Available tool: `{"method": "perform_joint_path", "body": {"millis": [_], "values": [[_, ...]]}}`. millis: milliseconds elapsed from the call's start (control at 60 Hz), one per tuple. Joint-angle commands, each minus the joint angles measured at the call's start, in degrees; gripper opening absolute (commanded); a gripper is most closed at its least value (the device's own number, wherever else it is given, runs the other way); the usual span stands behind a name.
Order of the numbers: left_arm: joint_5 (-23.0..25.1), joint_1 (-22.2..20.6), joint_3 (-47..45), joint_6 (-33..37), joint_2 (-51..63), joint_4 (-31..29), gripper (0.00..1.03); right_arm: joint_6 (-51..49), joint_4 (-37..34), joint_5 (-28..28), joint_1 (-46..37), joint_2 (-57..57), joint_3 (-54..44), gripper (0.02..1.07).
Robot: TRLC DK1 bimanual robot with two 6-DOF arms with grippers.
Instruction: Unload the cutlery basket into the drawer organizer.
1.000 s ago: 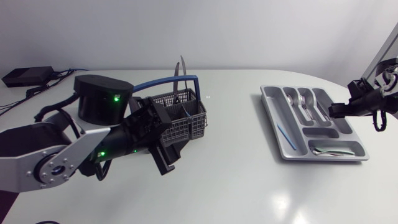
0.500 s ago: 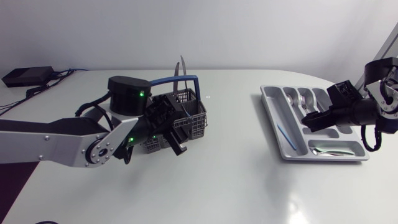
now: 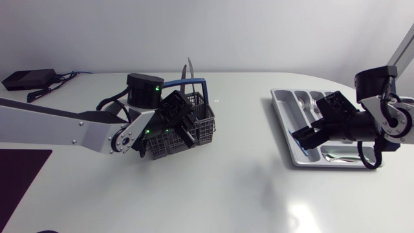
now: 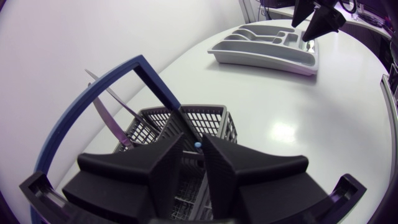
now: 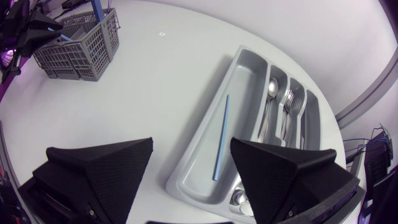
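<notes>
In the head view, the left arm is now stretching further out from the left edge than a second ago. Its black left gripper (image 3: 184,128) is hanging over the near side of the grey mesh cutlery basket with a blue handle (image 3: 204,126), where earlier it was hanging in front of the basket. The right arm is reaching further in from the right edge. Its right gripper (image 3: 307,139) is now hanging over the near-left part of the grey plastic drawer organizer (image 3: 281,97).

In the left wrist view, the left gripper (image 4: 194,138) is holding its fingers only narrowly apart. The tip of a thin light-blue stick (image 4: 197,145) is showing in the gap, clear of both. The basket (image 4: 208,118) is lying directly under and ahead of it, with two steel knives (image 4: 109,102) leaning against the handle.

In the right wrist view, the right gripper (image 5: 189,171) is standing widely spread. The organizer (image 5: 245,68) is lying just ahead of it, a long blue stick (image 5: 221,137) is resting in the long compartment, and spoons (image 5: 272,93) and forks (image 5: 289,102) are filling the next ones.
</notes>
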Motion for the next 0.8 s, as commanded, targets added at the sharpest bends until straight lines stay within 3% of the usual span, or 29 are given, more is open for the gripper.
{"method": "perform_joint_path", "body": {"millis": [0,83,567,633,783], "values": [[1.1,0.8,1.9,-1.2,1.4,0.7,0.03,1.6,1.2,1.4,1.7,-0.5,-1.9,0.92],[2.1,1.1,2.6,-1.2,1.4,-0.4,0.03,1.8,1.4,2.6,3.5,-0.2,-2.3,0.92],[9.5,3.6,14.1,-0.8,-12.7,-23.4,0.03,2.8,-1.2,5.6,17.8,-6.2,-3.6,0.92],[10.3,3.7,16.0,-1.0,-14.7,-27.2,0.03,2.7,-1.8,5.6,20.5,-9.2,-3.8,0.92],[17.8,4.7,23.2,-4.4,-18.4,-41.4,0.03,2.4,-3.9,4.5,25.2,-14.8,-3.1,0.92]]}}
